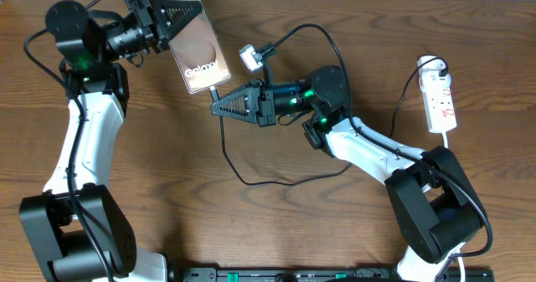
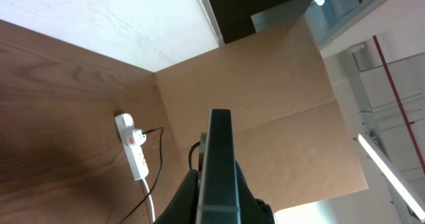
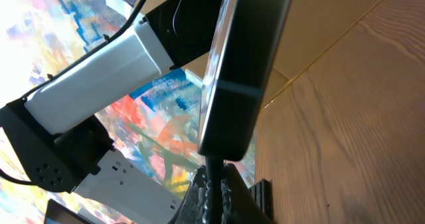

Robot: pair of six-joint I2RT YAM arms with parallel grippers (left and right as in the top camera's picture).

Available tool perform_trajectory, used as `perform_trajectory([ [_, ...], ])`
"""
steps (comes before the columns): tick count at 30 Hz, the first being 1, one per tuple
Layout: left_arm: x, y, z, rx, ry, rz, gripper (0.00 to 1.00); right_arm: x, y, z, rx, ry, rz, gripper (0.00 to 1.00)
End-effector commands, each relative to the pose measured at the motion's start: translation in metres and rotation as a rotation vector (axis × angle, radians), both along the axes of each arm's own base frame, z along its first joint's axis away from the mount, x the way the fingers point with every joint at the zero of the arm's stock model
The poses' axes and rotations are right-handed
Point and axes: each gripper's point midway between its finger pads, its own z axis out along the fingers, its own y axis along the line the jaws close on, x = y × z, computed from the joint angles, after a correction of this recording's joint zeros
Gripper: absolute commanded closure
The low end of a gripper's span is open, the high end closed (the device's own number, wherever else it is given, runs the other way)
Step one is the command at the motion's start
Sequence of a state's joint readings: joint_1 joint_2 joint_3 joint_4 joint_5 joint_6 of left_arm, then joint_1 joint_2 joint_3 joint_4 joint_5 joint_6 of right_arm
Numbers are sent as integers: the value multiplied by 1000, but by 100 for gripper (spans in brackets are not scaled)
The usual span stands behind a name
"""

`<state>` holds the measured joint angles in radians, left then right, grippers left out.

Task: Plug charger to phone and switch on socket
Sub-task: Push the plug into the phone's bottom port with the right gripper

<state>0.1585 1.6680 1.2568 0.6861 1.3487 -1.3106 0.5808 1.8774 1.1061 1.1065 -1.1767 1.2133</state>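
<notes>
table [image 1: 377,31]: brown wood grain, matt, smooth.
phone [image 1: 197,39]: glossy glass face, reflective; dark smooth edge.
socket [image 1: 440,105]: smooth white plastic.
charger [image 1: 224,144]: thin black cable, matt sheath.
arm shells [image 1: 84,140]: white plastic, slight sheen.

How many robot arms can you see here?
2. The left arm stands at the left of the table, holding the phone; the right arm reaches in from the lower right.

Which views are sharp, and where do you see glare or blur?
Overhead: sharp, evenly lit, no strong glare on the phone. Left wrist: phone edge near the lens slightly soft, the socket clearer. Right wrist: upper left washed out white, phone dark.
</notes>
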Motion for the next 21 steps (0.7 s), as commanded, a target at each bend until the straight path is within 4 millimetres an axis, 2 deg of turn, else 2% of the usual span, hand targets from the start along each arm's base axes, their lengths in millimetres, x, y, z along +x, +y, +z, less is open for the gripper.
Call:
perform_trajectory([
  [1, -11, -8, 16, 17, -56, -44, 93, 11, 0, 2, 12, 12, -48, 99],
  [8, -13, -9, 16, 29, -78, -54, 93, 11, 0, 2, 9, 33, -46, 99],
  [21, -28, -14, 12, 66, -124, -146, 93, 13, 0, 3, 10, 48, -56, 99],
])
